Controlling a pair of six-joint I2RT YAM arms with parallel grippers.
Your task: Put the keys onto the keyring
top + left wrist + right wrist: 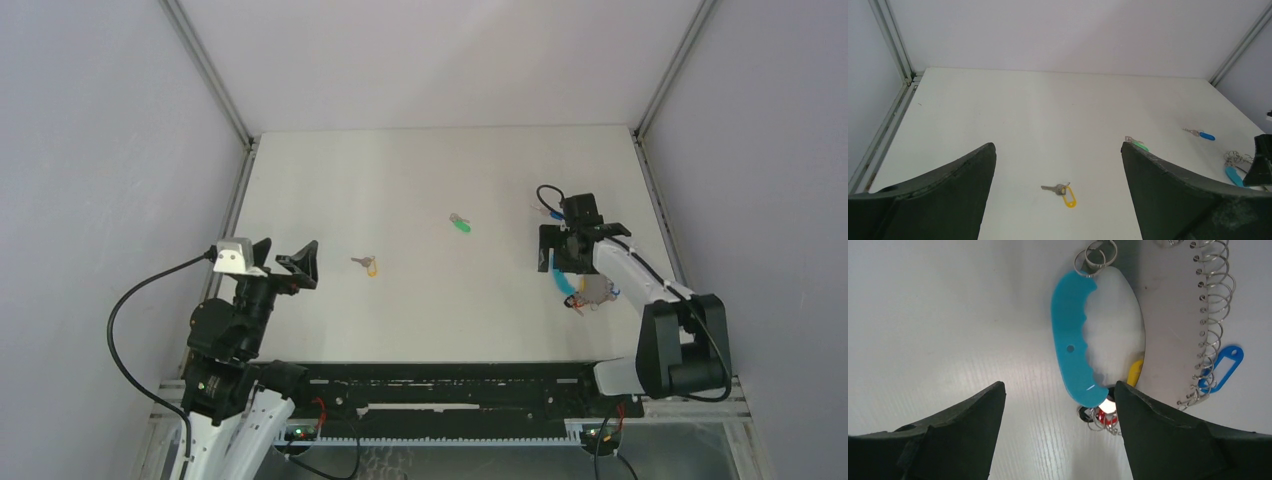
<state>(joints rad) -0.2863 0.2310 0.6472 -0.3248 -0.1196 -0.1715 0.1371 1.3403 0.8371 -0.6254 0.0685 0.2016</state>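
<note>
- The task is judged barely begun. The yellow key [1062,191], the green key [1137,145] and the blue key [1202,134] are all seen lying loose, and none is threaded on the keyring [1073,350]. All three are yet to be picked up and hung.
- The room is formed by plain grey walls [100,150] on three sides, with thin metal posts [208,70] running up from the back corners.
- The bench [400,170] is a flat, matt white board. A faint grain is shown on it in the right wrist view.
- The left fingers [948,190] are held spread wide above the near left part of the bench. Nothing is gripped, and every key is well apart from them.
- The right fingers [963,430] are seen parted and held low over the keyring. The end of its turquoise sleeve lies between them, just beside one finger, and no grip on it is shown.
- The keyring is laid flat at the right side of the bench, towards the near edge. A wire coil [1215,315] and a blue tag [1226,365] are found just beside it; whether they are joined to it cannot be told.
- The yellow key is placed left of centre, nearest the left fingers. The green key is found near the middle, and the blue key farther right and back, beyond the right fingers.
</note>
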